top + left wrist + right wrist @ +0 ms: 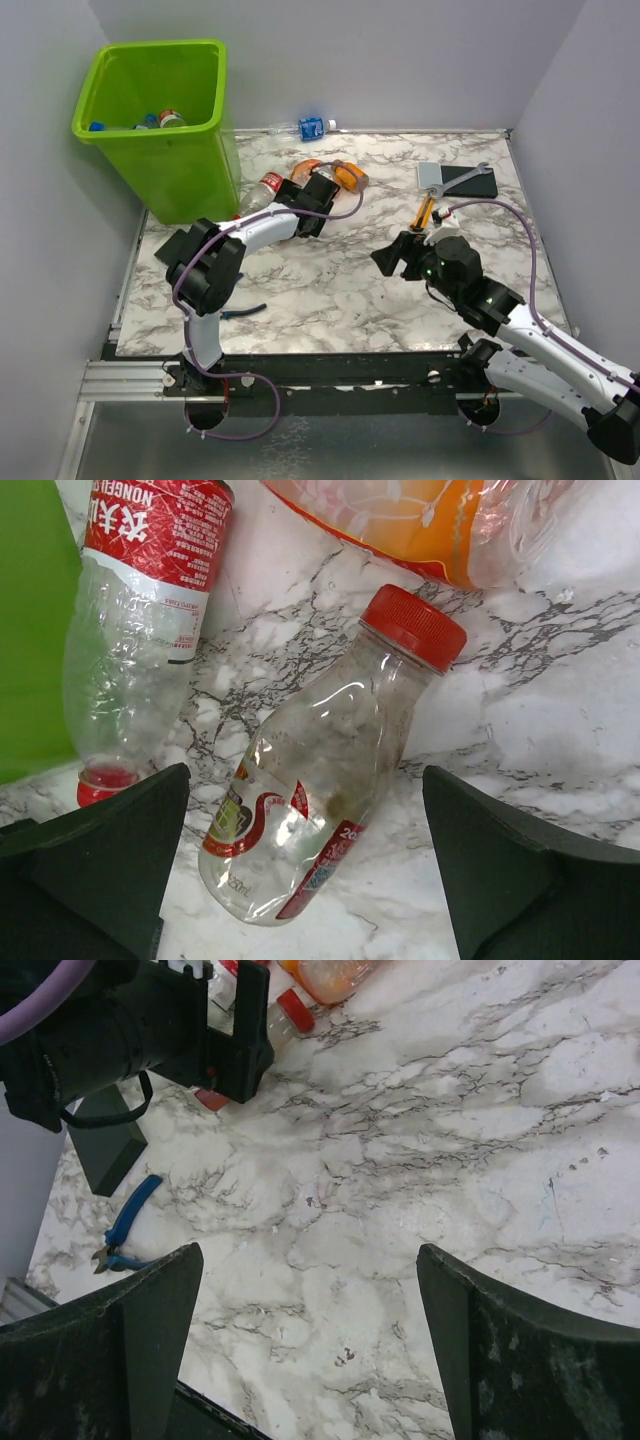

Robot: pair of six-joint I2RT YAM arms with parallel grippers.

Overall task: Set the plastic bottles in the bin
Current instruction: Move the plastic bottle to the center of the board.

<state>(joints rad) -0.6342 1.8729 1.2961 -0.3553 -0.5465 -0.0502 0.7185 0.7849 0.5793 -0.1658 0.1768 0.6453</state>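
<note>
The lime-green bin (190,175) stands at the far left with a few bottles (165,120) inside. My left gripper (312,208) is open just above the table, its jaws on either side of a clear red-capped bottle (330,765) that lies flat. The left gripper (305,810) does not touch it. A clear bottle with a red label (140,600) lies to its left by the bin wall (25,630), and an orange bottle (440,520) lies beyond. Both also show from above: the red-label one (265,188), the orange one (347,176). My right gripper (395,255) is open and empty over bare marble (310,1260).
A blue-labelled bottle (308,128) lies behind the table's far edge. A black pad (472,182), a grey pad (431,175), a wrench (462,177) and an orange-handled tool (425,212) are at the back right. Blue-handled pliers (245,312) lie near the front left, also in the right wrist view (122,1228).
</note>
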